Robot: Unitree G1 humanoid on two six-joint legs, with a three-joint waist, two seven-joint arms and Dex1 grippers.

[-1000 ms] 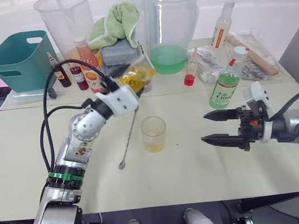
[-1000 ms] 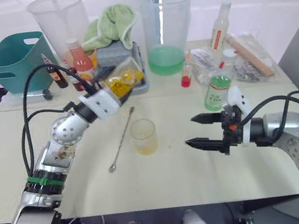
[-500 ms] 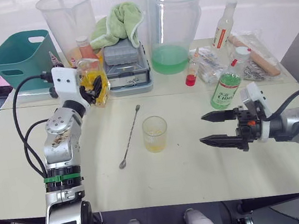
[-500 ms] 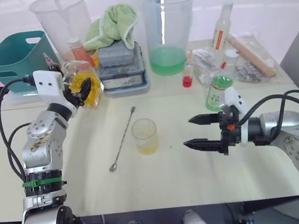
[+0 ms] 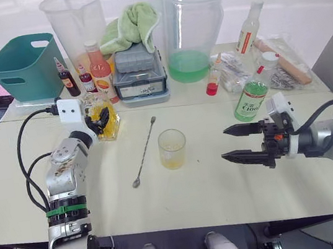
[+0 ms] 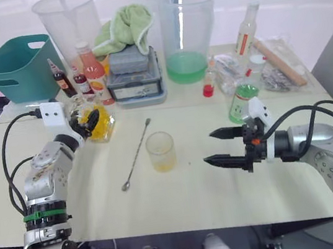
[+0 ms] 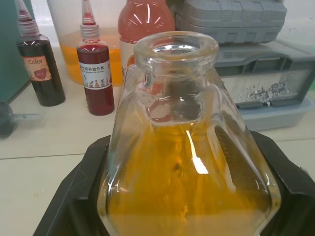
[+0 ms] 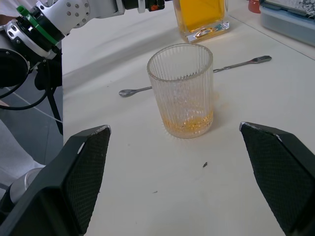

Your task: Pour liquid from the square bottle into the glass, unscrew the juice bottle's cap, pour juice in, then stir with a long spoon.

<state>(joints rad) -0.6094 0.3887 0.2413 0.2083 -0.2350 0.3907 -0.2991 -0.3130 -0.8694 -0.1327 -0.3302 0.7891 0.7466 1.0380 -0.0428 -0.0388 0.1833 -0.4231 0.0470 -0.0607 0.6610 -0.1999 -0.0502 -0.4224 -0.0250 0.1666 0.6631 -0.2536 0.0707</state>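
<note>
On the pale table (image 5: 215, 198), just behind the square bottle (image 5: 104, 116), stood two small dark red bottles; in the left wrist view the darker one (image 7: 38, 73) bore a label reading "Color", while the print on the redder one (image 7: 95, 73) was too small to read. The square bottle stood upright on the table, its neck open, holding yellow liquid to about its shoulder, and the left gripper (image 5: 98, 119) had both black fingers clamped against its sides. The glass (image 5: 172, 148) stood near the table's middle, well apart from that bottle, with a shallow layer of yellow liquid at its bottom. The long spoon (image 5: 145, 151) lay flat just to the left of the glass, not touching it. The juice bottle (image 5: 251, 95) stood upright at the right, holding green liquid, its white cap (image 5: 267, 58) on; its green-and-white label read "C100". The right gripper (image 5: 242, 144) hovered over the table in front of that bottle, fingers spread wide and empty. At the back, a large clear pitcher (image 5: 192, 27) held green liquid near its base.
</note>
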